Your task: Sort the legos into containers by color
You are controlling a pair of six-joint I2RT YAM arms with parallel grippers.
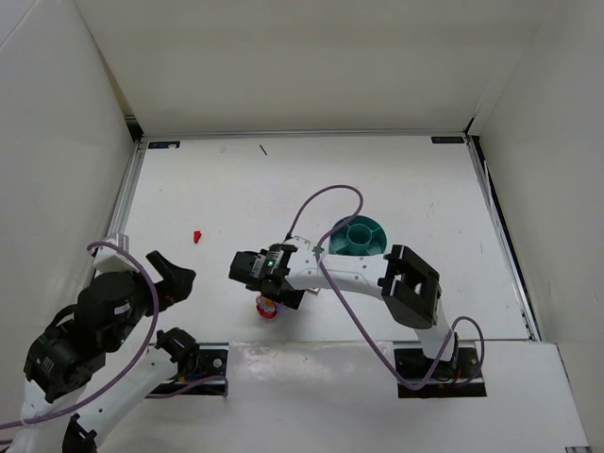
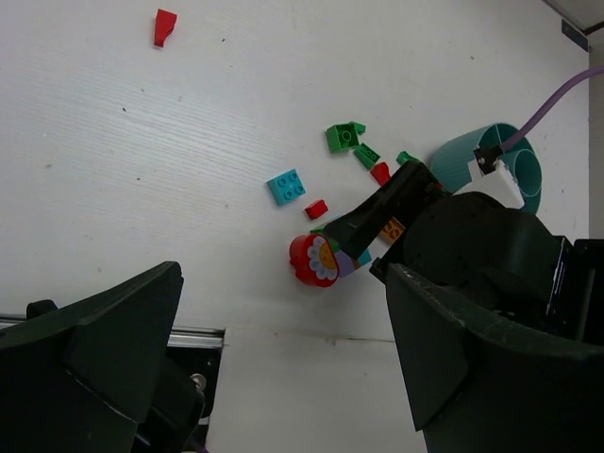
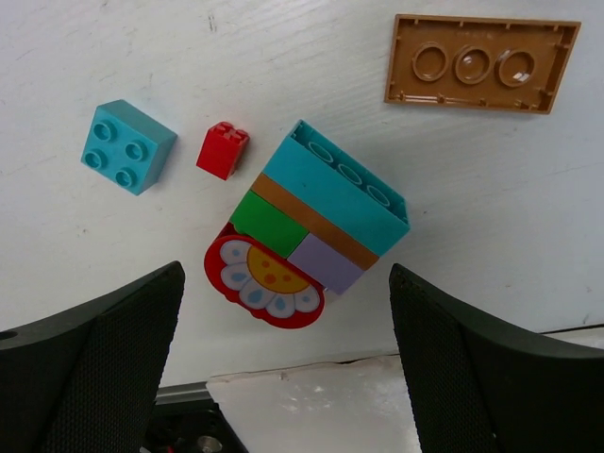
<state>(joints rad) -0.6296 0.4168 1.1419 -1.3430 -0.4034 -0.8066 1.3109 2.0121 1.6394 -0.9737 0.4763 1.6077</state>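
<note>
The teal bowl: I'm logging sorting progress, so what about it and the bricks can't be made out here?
- Teal bowl interior: too small in the top view; partly behind the right arm in the left wrist view.
- Stacked bricks: under the right arm in the top view, only a red end shows.
- Green bricks: outside the right wrist view's frame.

A stacked clump (image 3: 307, 236) shows teal over a thin brown strip, then green and lilac, and a red disc printed with white petals around a yellow centre. Around it on the white table (image 3: 528, 189) lie a teal brick (image 3: 127, 146), a small red brick (image 3: 223, 150), a tan plate (image 3: 481, 63) and green bricks (image 2: 343, 137); the bowl (image 1: 342, 243) is teal.
</note>
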